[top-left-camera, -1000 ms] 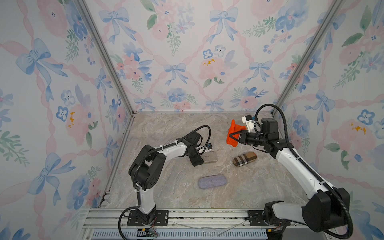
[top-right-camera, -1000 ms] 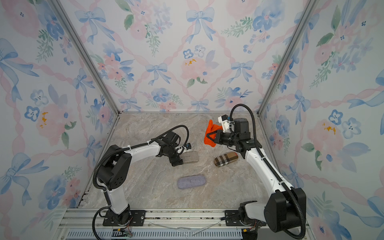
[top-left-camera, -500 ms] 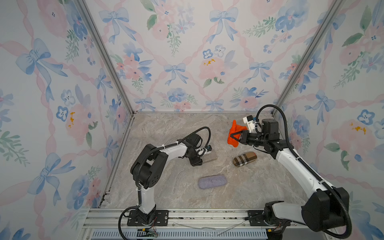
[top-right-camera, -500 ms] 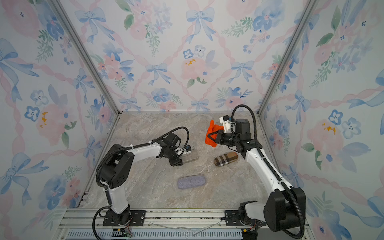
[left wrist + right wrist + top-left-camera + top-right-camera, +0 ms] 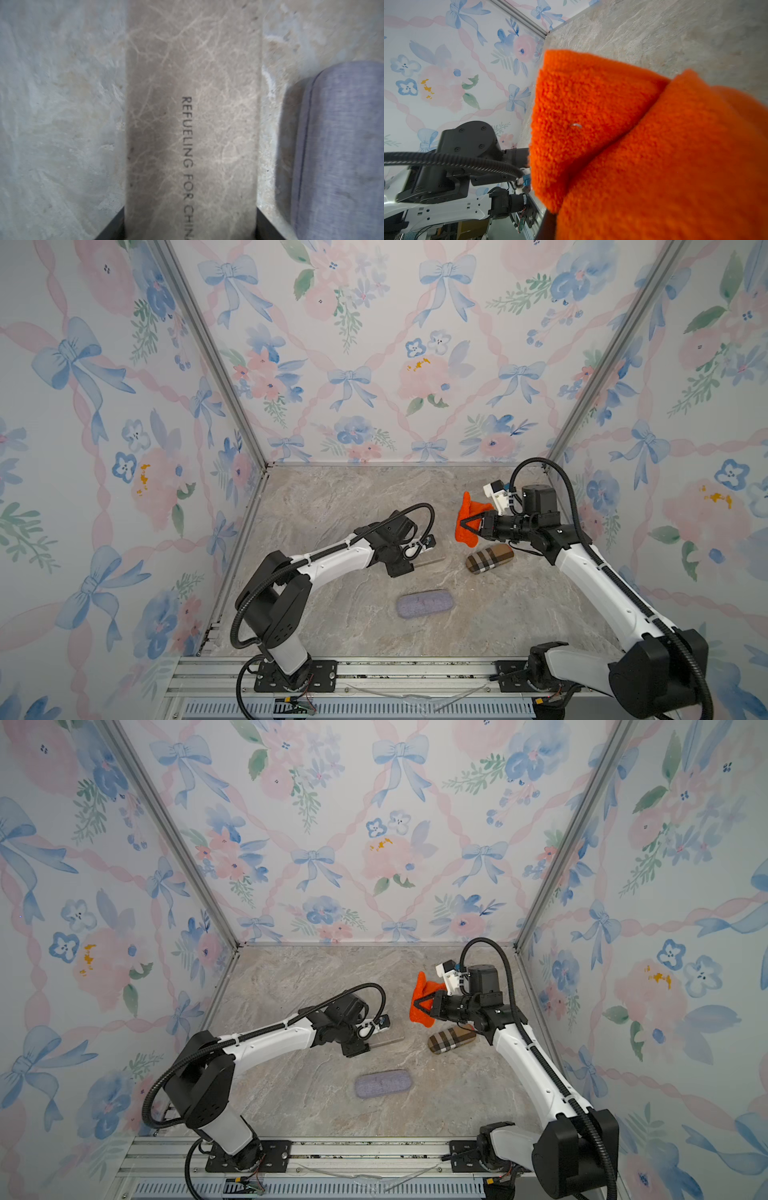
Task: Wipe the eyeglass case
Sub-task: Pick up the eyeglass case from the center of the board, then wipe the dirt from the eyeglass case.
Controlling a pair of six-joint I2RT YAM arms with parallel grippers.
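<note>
A beige, marble-patterned eyeglass case [image 5: 191,104] with printed lettering sits between the black fingers [image 5: 113,228] of my left gripper [image 5: 409,563], which is shut on its two long sides. In both top views the case [image 5: 388,1042] shows only as a thin strip, held broad face up just off the floor. My right gripper [image 5: 469,524] hovers at the back right, shut on a bunched orange cloth [image 5: 465,506]. That cloth [image 5: 654,145] fills the right wrist view and hides the jaws. The cloth and the case are apart.
A plaid eyeglass case [image 5: 489,558] lies below my right gripper. A lavender-grey case [image 5: 424,603] lies nearer the front, and in the left wrist view it [image 5: 342,155] is beside the held case. Floral walls close three sides; a metal rail [image 5: 374,676] runs along the front.
My left gripper has shut on the beige case, which lay flat a second ago and now is held just off the floor. The right arm and the cloth have barely moved.
</note>
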